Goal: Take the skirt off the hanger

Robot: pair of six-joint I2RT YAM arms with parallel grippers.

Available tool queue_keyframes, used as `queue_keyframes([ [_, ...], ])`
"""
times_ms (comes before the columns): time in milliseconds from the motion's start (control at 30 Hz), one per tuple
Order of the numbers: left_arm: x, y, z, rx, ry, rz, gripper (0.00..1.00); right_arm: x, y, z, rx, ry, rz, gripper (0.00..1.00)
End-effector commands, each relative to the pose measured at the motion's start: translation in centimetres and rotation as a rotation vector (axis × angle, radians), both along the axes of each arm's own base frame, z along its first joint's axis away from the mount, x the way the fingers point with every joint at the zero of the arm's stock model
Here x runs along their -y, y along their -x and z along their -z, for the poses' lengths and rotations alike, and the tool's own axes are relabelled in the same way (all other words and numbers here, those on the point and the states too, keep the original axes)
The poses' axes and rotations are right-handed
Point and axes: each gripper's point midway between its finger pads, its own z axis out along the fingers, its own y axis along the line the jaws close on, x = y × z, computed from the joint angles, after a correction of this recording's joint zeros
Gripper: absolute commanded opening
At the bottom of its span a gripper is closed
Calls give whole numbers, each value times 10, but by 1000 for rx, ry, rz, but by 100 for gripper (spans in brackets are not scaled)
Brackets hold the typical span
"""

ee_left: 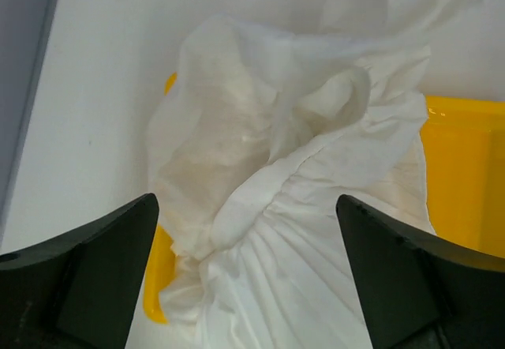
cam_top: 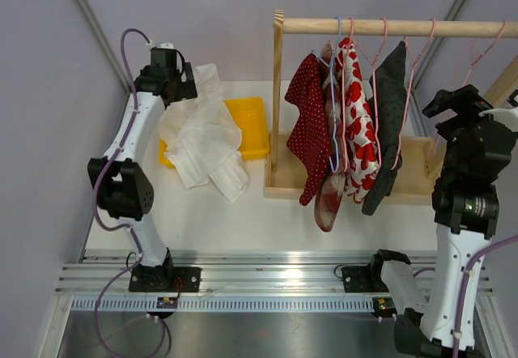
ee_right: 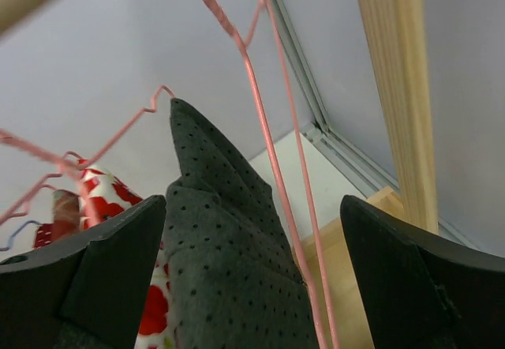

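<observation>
The crumpled white fabric skirt is seen heaped over the yellow plastic tray, the left gripper held spread wide above it, the right gripper likewise spread beside a pink wire hanger.

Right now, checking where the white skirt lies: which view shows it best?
Top external: the whole white skirt lies over the yellow bin. Left wrist shows only close-up folds; right wrist shows none.
</observation>
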Motion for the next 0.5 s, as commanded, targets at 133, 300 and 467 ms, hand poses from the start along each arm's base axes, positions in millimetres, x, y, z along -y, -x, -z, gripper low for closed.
queue_keyframes([
  [133, -7, 93, -138, 327, 73, -16, 99, -31, 55, -69, 177, 63, -109, 100],
  [300, 17, 157, -108, 293, 125, 119, 99, -81, 41, -79, 175, 79, -404, 100],
  [467, 32, 218, -84, 303, 144, 200, 99, -101, 14, -61, 97, 39, -554, 98],
])
